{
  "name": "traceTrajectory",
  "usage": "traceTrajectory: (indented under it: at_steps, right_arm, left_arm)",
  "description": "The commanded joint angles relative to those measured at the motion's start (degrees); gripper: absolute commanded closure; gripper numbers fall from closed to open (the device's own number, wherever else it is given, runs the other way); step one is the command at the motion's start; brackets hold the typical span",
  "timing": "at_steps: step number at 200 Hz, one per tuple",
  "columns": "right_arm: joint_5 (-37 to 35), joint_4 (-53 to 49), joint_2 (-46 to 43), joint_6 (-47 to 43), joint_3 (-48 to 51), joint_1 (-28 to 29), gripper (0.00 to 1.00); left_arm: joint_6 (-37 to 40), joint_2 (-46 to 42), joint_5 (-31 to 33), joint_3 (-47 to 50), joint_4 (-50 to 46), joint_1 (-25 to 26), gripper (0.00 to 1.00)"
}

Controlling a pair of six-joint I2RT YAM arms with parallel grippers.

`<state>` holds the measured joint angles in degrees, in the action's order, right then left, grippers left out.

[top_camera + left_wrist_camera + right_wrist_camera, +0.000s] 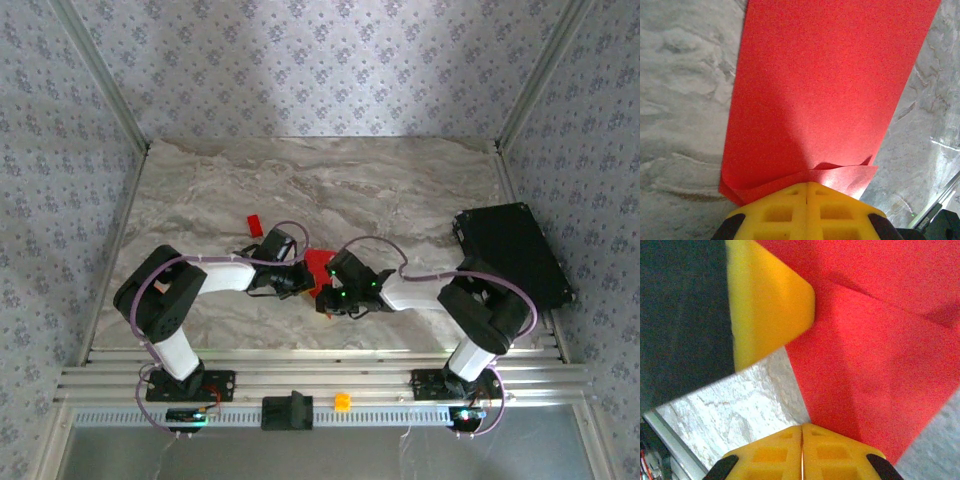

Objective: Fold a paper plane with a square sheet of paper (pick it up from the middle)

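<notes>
Paper: I see the square sheet of paper (318, 264) lying mid-table between my two grippers; in the left wrist view (825, 90) it reads as a long, straight-sided red strip running away from the camera, its near end in two layers that part slightly.
Paper, right wrist view: the sheet (880, 340) shows creases and a slanted edge that runs down to my fingertips.
Left gripper: my left gripper (807, 197) has its yellow tips pressed together with no gap, right at the strip's near end; I cannot tell whether the paper is pinched.
Right gripper: my right gripper (801, 440) is also closed tip to tip, touching the sheet's near edge; a grip is not clear to me.
Neighbour: one left finger (765, 305) sits on the paper's left edge.
Table: marbled table (400, 180).
Red block: small red block (253, 222), far-left of the paper, apart.
Black case: black case (515, 250) at the right edge.
</notes>
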<state>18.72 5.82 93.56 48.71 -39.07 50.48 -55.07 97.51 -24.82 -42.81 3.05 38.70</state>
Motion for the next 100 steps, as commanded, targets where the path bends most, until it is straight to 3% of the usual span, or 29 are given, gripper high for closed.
traceTrajectory:
  at_steps: [1,54,100]
  right_arm:
    - [1.58,-0.02,-3.20,2.29,4.63,-0.02,0.90]
    - [2.68,6.58,-7.34,6.27,13.06,-0.67,0.89]
    - [1.83,3.86,-13.35,6.43,11.82,-0.23,0.89]
  left_arm:
    - [1.28,1.67,3.89,1.48,-5.42,0.22,0.97]
    - [1.37,2.24,3.72,1.34,-5.38,0.24,0.97]
    - [1.37,2.00,3.64,1.19,-5.40,0.23,0.97]
